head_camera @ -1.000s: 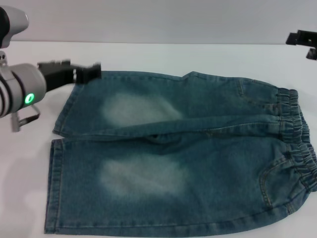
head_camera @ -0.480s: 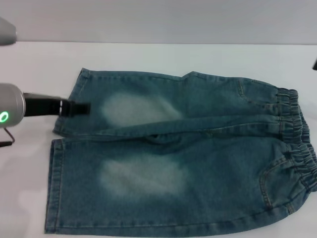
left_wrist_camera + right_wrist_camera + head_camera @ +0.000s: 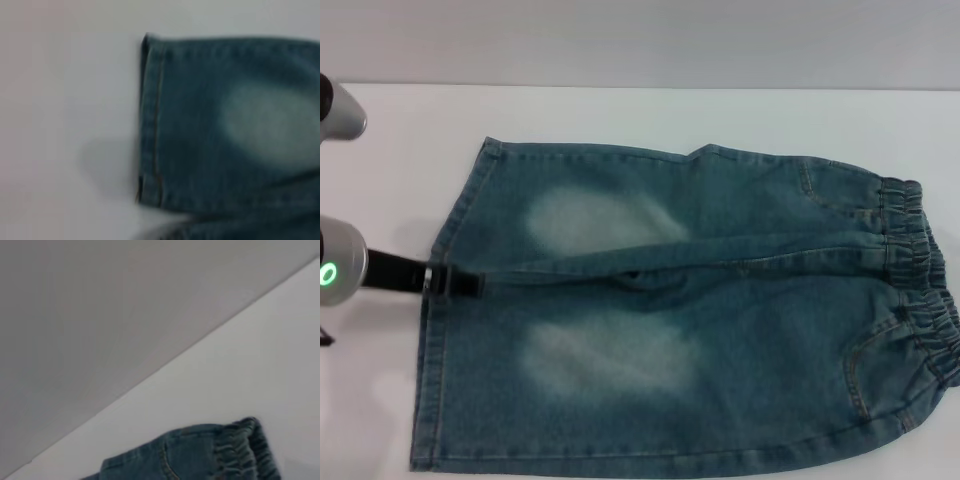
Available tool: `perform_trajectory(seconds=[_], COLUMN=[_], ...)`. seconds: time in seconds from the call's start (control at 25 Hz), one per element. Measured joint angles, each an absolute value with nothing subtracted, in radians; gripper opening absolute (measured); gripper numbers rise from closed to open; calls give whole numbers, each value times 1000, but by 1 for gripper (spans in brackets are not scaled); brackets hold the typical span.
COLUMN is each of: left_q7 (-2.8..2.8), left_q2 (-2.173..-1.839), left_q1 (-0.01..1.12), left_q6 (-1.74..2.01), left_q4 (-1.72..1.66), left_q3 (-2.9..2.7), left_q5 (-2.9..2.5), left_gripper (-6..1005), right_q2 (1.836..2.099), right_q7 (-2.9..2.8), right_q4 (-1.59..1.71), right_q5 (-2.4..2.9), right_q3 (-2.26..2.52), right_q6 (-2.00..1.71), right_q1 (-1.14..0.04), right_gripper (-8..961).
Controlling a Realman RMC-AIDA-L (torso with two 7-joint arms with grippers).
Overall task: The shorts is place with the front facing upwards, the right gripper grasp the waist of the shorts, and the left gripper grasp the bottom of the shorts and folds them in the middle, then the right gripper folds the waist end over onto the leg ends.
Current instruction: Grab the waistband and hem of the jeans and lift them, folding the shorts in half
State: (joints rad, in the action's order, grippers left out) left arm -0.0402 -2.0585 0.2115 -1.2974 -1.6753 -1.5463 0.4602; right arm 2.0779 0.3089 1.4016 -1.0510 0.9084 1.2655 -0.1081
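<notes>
The blue-green denim shorts [image 3: 720, 300] lie flat on the white table, front up, with pale patches on both thighs. The gathered waist [image 3: 920, 270] is at the right and the bottom of the shorts, the two leg ends [image 3: 425, 370], at the left. My left gripper [image 3: 460, 284] reaches in low from the left, its black tip at the hems where the two legs meet. The left wrist view shows one stitched hem [image 3: 150, 125] close up. The right gripper is out of view; its wrist view shows a corner of the waistband [image 3: 240, 445] from above.
The white table [image 3: 620, 115] runs to a grey wall at the back. The shorts' near edge lies close to the table's front edge.
My left gripper has come down from the far leg's upper corner to the gap between the two hems. The right gripper, seen at the top right a second ago, has left the head view.
</notes>
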Motion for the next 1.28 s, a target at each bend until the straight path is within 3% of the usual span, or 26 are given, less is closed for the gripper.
perform_trajectory(seconds=[0.48,1.28], left_q7=[195,318], left_q2=[-2060,-2065], left_q1=[267,245], left_q6=[-1679,-1802], left_q4=[-1816,-1844], left_q3=[-1732,-1838], left_q5=[291,303], left_gripper=[770,753], right_q2=[2077,2075], right_q7=[378,443], right_q4=[1352,1300], right_q5=[-1074,-1120], right_q3=[883,885], right_q6=[1310,1309], right_q1=[-88,-91], right_gripper=[780,775])
